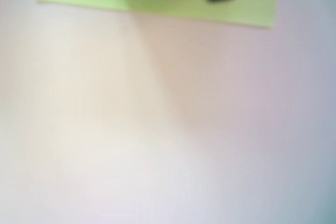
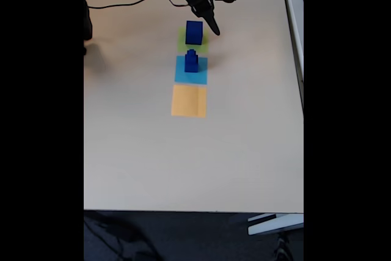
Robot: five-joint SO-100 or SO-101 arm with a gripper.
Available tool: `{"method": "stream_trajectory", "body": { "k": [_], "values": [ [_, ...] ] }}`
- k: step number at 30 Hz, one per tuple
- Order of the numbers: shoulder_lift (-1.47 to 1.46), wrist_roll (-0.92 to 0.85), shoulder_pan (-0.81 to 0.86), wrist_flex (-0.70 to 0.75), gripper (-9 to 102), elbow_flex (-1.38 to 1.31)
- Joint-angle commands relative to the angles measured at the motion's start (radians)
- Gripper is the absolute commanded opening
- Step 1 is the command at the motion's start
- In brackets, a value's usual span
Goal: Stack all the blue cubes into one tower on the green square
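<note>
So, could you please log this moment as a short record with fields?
green square: farthest of three squares in the fixed view
large blue cube: on green square
smaller blue cubes: stacked on light-blue square
orange square: nearest, bare
end effector: just right of large cube; open or shut unclear

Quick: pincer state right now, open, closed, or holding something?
Pincer: cannot be told whether open or closed; it sits beside the large blue cube on the green square.
</note>
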Motion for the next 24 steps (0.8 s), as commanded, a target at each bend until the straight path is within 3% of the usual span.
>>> {"method": "stream_trajectory", "body": {
  "k": [1, 24],
  "values": [
    [0.124, -0.052, 0.032, 0.008, 37, -0.071],
    [0.278, -0.13, 0.19, 0.054, 30, 0.233]
  ]
}}
